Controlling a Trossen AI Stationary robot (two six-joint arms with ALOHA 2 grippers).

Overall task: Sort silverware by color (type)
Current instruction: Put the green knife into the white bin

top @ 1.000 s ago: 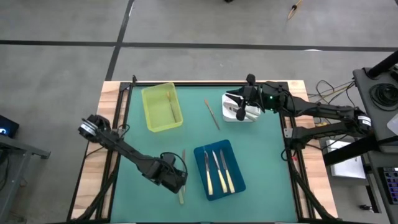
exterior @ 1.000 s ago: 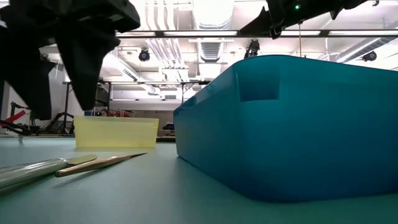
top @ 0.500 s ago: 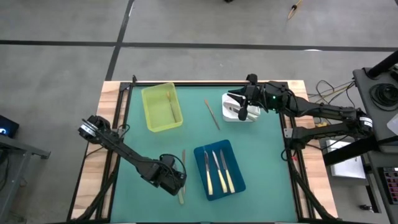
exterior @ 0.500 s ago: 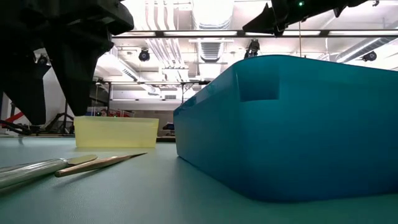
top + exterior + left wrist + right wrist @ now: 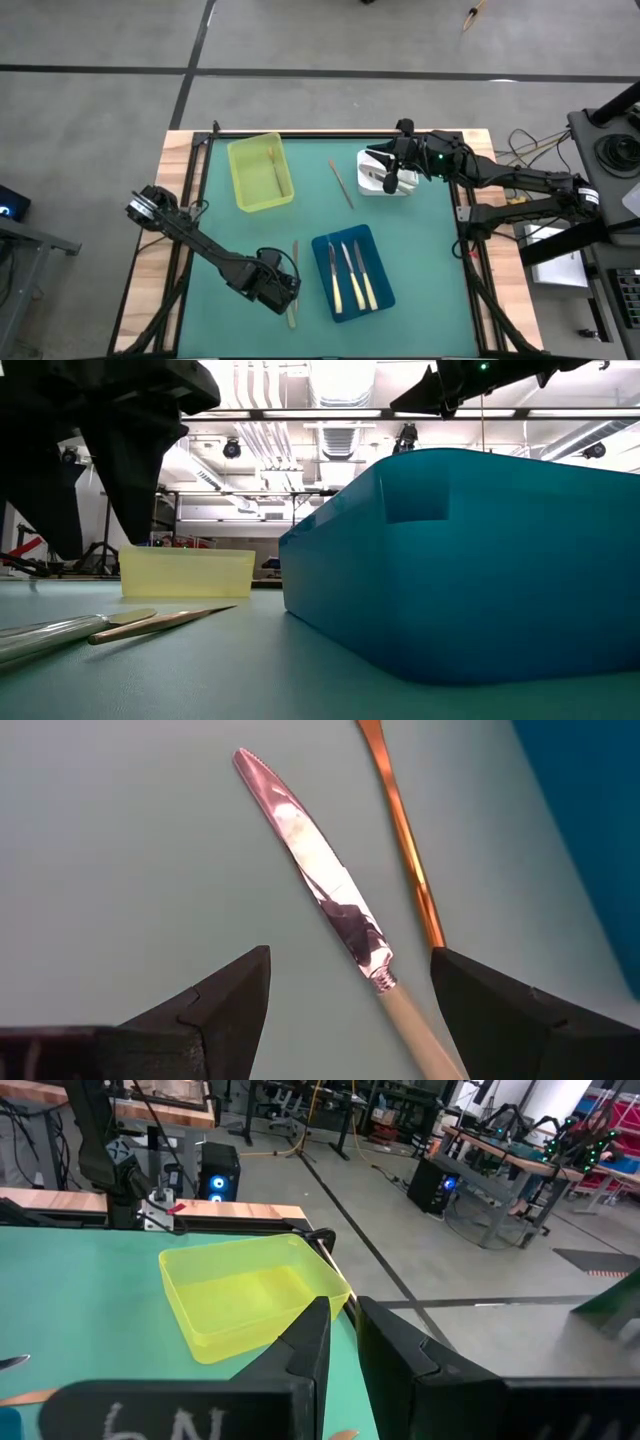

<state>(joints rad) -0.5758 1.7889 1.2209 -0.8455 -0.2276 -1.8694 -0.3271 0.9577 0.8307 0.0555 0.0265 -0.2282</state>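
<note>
Two dark jointed arms, black wedge-shaped fingers (image 5: 215,1005), green indicator light.

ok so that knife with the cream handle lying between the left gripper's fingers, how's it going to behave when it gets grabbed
The knife looks stiff, a one-piece metal blade that should not flex. Its mirror-bright blade is probably slippery, so the cream handle may be the surer hold. It lies flat on the mat, so the open left gripper may need to come down low; rolling seems unlikely.

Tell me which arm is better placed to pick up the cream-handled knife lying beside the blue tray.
The left. Its left gripper hangs open directly over the cream-handled knife, fingers on either side. The right gripper is far away over the white tray.
</note>
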